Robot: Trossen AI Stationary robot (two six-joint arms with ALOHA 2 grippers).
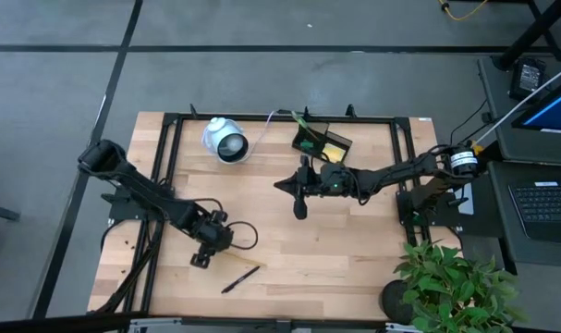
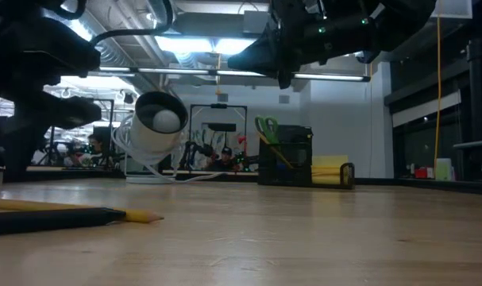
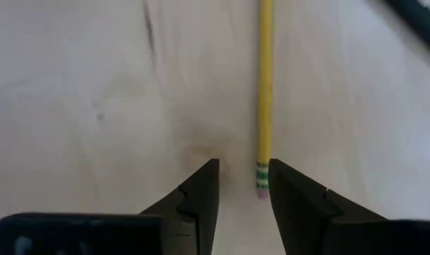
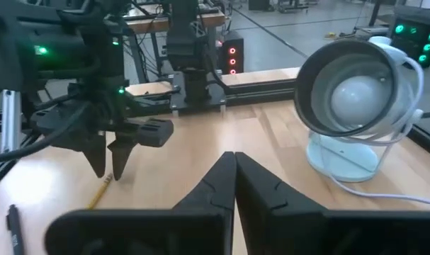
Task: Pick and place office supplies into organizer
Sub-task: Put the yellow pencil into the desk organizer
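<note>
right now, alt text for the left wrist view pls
The left gripper hangs open just above the wooden table, its two dark fingers flanking the green-banded eraser end of a yellow pencil, not yet gripping it.

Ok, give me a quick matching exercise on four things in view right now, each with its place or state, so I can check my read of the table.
Things:
1. left gripper
2. right gripper
3. yellow pencil
4. scissors

Places or states:
A. standing up in the black organizer at the table's far edge
B. lying flat on the wooden table
C. fingers shut, nothing between them
D. fingers apart, low over the wood at the pencil's eraser end

Pairs: 1-D, 2-C, 3-B, 4-A
</note>
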